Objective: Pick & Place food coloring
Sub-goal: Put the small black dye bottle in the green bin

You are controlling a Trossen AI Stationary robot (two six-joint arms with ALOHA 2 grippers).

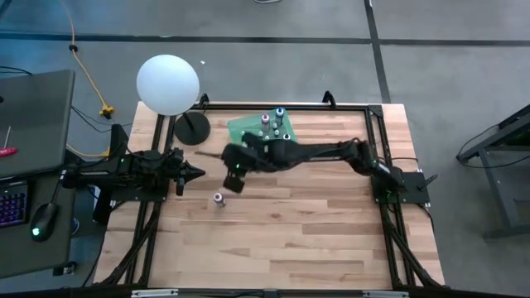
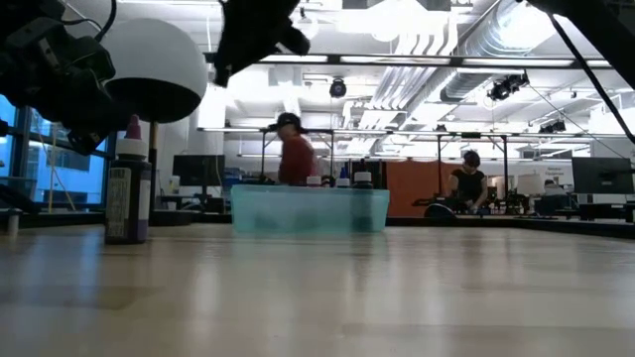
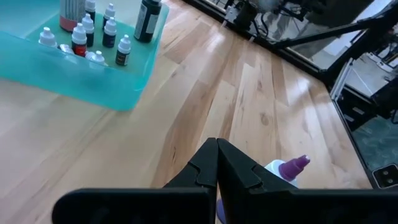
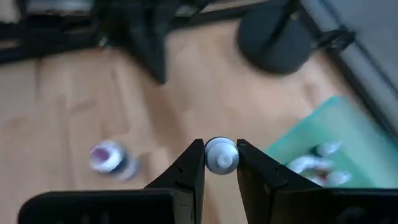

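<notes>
A green tray [image 1: 248,129] at the table's far middle holds several small food coloring bottles [image 1: 272,124]; they also show in the left wrist view [image 3: 93,37]. One purple-capped bottle [image 1: 219,199] stands upright on its base on the bare wood, also in the low view [image 2: 129,193]. My right gripper [image 1: 234,178] hovers between the tray and that bottle, shut on a tiny white-capped bottle [image 4: 221,155]. My left gripper [image 1: 197,172] is shut and empty, left of the standing bottle [image 3: 289,169]. My right gripper pinches the tiny bottle between its two fingers at the white cap [image 4: 221,163]. The fingers come from above, pointing down. The cap faces up at the camera and the body below it is hidden. The bottle is held above the wood, beside the tray.
A lamp with a white globe [image 1: 168,83] and a dark round base [image 1: 191,128] stands at the far left, close to the tray. A black frame [image 1: 377,149] borders the table. Open wood lies toward the near edge. People stand in the room beyond the table [image 2: 294,149].
</notes>
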